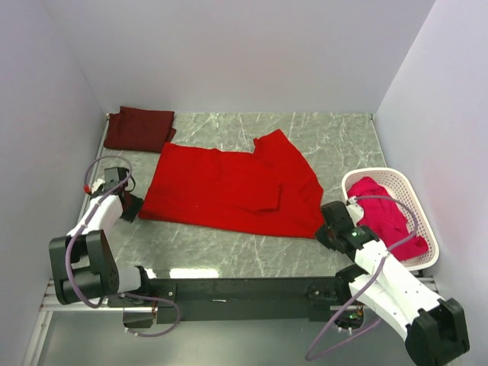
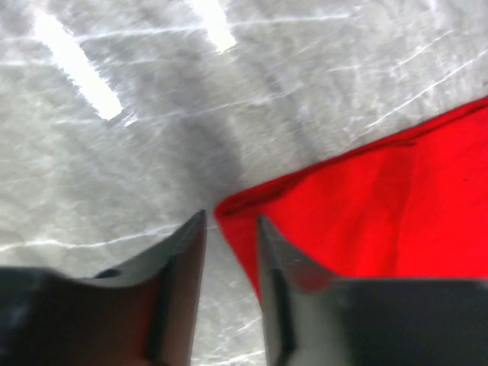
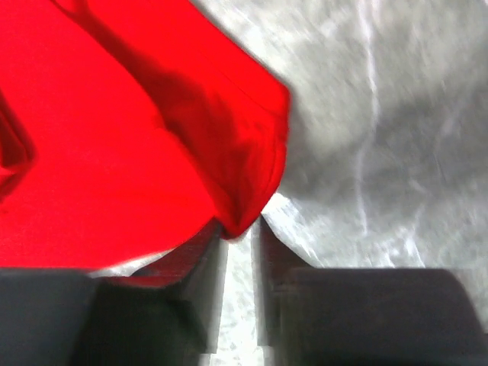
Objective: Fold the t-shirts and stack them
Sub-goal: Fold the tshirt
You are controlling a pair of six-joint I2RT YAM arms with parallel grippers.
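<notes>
Three shirts show. The folded maroon t-shirt (image 1: 139, 128) lies far left, likely the stack's start. My left gripper (image 2: 230, 221), fingers slightly spread, sits just off one near corner of the red t-shirt (image 1: 229, 187). My right gripper (image 3: 240, 225), also spread and pinching nothing, sits at the other. A pink t-shirt (image 1: 385, 213) waits in the basket (image 1: 423, 213).

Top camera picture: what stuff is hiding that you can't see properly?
- Bright red cloth t-shirt: top view, its near right corner is hidden under the right gripper.
- Pinkish-red shirt in the white perforated plastic basket: top view, partly hidden by the right arm; count unclear.
- Folded dark maroon shirt: too small to count layers.
</notes>
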